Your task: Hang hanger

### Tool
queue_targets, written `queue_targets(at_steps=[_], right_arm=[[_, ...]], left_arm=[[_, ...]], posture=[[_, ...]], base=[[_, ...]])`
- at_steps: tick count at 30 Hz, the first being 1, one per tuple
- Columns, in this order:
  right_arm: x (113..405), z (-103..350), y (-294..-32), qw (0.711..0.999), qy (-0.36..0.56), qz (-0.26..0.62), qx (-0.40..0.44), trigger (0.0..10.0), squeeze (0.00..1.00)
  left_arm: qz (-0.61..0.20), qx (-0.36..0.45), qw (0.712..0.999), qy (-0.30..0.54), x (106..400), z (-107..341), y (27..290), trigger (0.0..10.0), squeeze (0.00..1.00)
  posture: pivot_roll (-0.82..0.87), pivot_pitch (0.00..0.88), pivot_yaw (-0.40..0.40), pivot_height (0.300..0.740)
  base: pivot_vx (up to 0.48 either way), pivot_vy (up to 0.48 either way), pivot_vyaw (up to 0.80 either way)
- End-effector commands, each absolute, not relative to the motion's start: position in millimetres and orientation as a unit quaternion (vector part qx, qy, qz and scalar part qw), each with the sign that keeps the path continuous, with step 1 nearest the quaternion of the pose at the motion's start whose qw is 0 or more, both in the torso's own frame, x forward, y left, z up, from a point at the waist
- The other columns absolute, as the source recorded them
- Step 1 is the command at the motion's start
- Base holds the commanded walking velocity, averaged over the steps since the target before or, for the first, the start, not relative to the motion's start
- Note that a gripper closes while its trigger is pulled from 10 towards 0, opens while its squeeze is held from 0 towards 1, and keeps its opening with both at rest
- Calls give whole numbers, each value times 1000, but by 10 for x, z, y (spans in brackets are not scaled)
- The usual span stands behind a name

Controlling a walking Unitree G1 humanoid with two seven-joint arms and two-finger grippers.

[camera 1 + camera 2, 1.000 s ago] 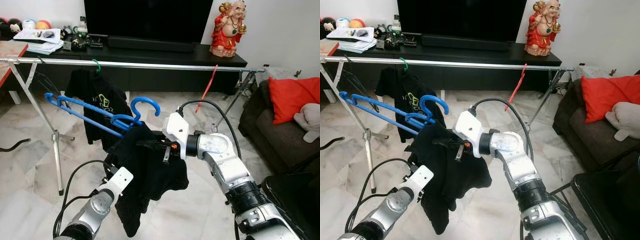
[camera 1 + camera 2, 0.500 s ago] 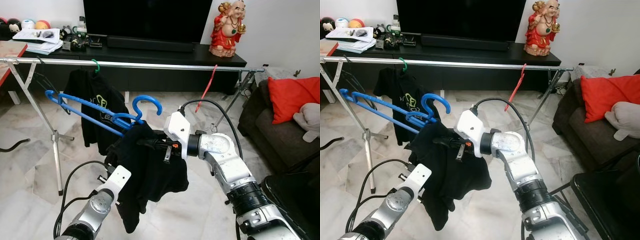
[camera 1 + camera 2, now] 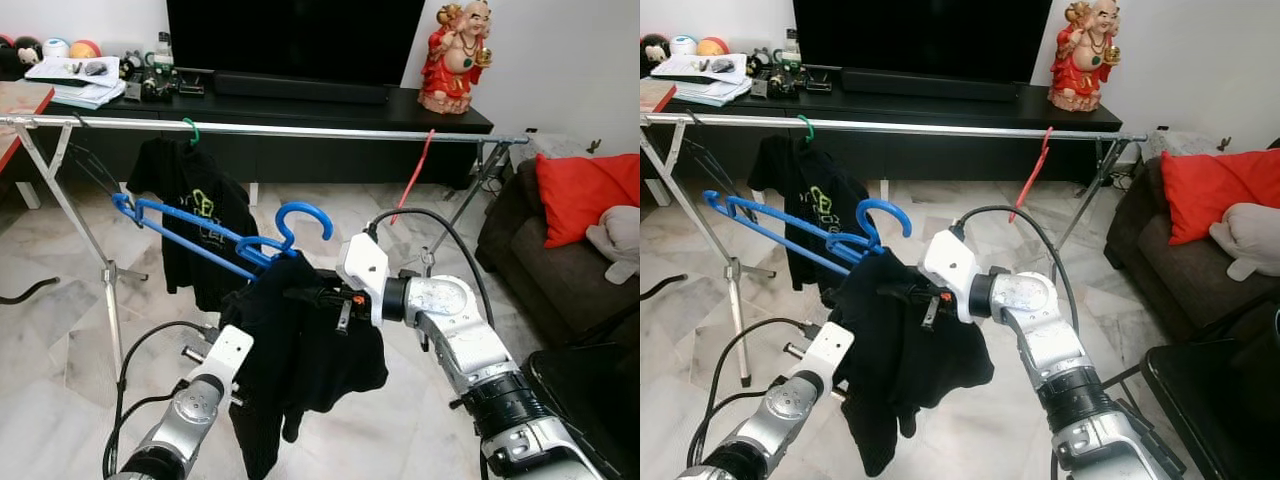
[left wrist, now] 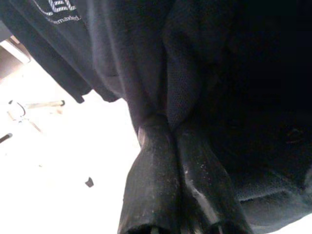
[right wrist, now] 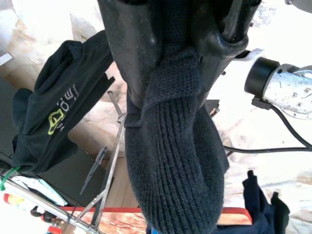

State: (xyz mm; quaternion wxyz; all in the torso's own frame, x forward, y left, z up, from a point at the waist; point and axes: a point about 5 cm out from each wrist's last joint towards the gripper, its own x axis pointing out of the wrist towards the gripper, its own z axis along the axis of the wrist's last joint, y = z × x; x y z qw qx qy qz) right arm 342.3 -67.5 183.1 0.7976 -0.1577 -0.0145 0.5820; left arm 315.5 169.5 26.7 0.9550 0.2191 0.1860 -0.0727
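Below rail (image 3: 300, 131) — blue hanger (image 3: 215, 235) with black garment (image 3: 300, 350) not yet hooked; left gripper (image 4: 168, 131) and right gripper (image 5: 170, 63) both clamped on garment — lift and hooking left.

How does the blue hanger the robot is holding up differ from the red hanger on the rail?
The blue hanger is off the metal rail, carrying a black garment gripped by the left claw and right claw; the red hanger is hooked on the rail and bare. The blue one lies tilted, the red one dangles steeply. Both are plastic-looking hangers.
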Motion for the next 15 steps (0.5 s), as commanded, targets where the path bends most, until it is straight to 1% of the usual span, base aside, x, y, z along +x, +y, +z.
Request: queue_targets(at_steps=[1, 2, 4, 7, 9, 11, 12, 13, 15], right_arm=[[3418, 1915, -734, 798, -36, 577, -172, 0, 0], [3416, 1909, -751, 797, -34, 577, -173, 0, 0], [3401, 1837, -916, 792, -22, 578, -194, 0, 0], [3410, 1732, -1127, 798, 6, 565, -208, 0, 0], [3409, 1686, -1216, 799, 18, 561, -215, 0, 0], [3371, 1610, -1421, 798, 37, 562, -213, 0, 0], [3371, 1610, -1421, 798, 37, 562, -213, 0, 0], [3329, 1571, -1525, 794, 47, 569, -209, 0, 0], [3269, 1525, -1621, 786, 58, 581, -203, 0, 0]], left_arm=[[-67, 202, 958, 194, 3106, 218, 1719, 0, 0], [-66, 202, 958, 194, 3102, 216, 1731, 0, 0], [-54, 207, 956, 201, 3072, 197, 1831, 0, 0], [-47, 208, 955, 204, 3042, 181, 1900, 0, 0], [-46, 209, 955, 206, 3031, 174, 1923, 0, 0], [-39, 212, 954, 210, 3007, 158, 1976, 0, 0], [-39, 212, 954, 210, 3007, 158, 1976, 0, 0], [-36, 213, 953, 214, 2995, 149, 1997, 0, 0], [-36, 214, 952, 217, 2983, 138, 2010, 0, 0]], posture=[[118, 57, -164, 740], [118, 57, -164, 740], [119, 59, -166, 740], [119, 59, -166, 740], [119, 59, -166, 740], [118, 58, -166, 740], [118, 58, -166, 740], [118, 58, -166, 740], [114, 56, -162, 740]], base=[[0, 0, 0], [0, 0, 0], [0, 0, 0], [0, 0, 0], [0, 0, 0], [0, 0, 0], [0, 0, 0], [0, 0, 0], [0, 0, 0]])
